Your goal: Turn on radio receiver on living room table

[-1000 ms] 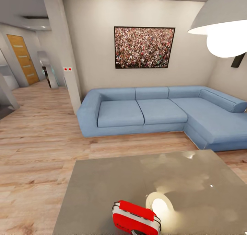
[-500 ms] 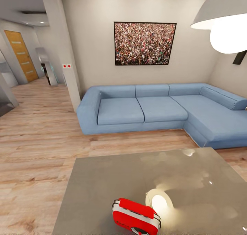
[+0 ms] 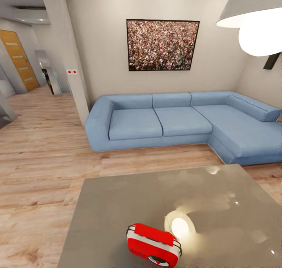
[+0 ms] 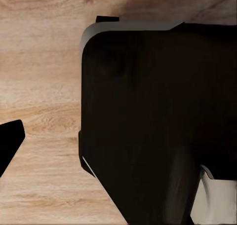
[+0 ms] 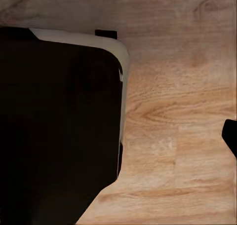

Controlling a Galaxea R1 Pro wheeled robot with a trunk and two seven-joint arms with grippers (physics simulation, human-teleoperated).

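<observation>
Radio at your 6 o'clock on the table; sofa beyond at 12. Both grippers' finger spread: cannot tell.

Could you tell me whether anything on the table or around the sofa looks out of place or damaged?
Nothing stands out. The red radio sits intact near the front edge of the grey table, beside the lamp's bright reflection. The blue sofa looks tidy.

No text, label, brand or number can be read anywhere. The radio receiver, at six o'clock on the tabletop, bears dark marks on its red face, too blurred to make out.
</observation>
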